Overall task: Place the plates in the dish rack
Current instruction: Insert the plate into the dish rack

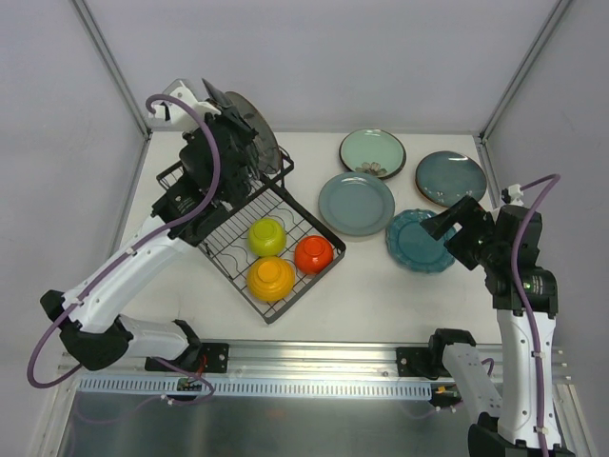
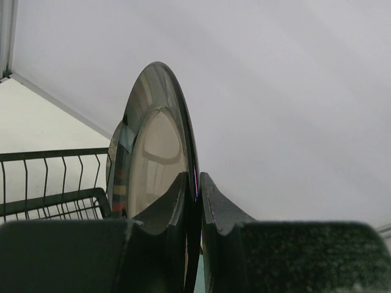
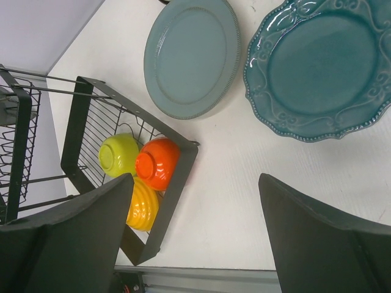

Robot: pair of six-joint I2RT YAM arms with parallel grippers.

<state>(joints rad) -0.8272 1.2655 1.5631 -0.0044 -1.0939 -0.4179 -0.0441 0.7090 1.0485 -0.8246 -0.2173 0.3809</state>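
Fingers of the left gripper clamp the lower rim of a dark plate, one finger on each face, holding it upright on edge. The plate hangs over the far, raised end of the black wire dish rack. Whether its edge touches the wires cannot be told.

Three small bowls sit in the rack's lower basket: a yellow-green bowl, a red-orange bowl and a yellow-orange bowl.

Four plates lie flat on the white table, right of the rack: a mint green plate, a dark teal plate, a grey-blue plate and a scalloped teal plate.

The right gripper hovers near the scalloped plate with its jaws spread wide and nothing between them.

The step in hand looks like slotting the first plate. The next move calls for lowering it upright with the rim lined up between two wires. The left gripper should let go only once the rack bears the plate.
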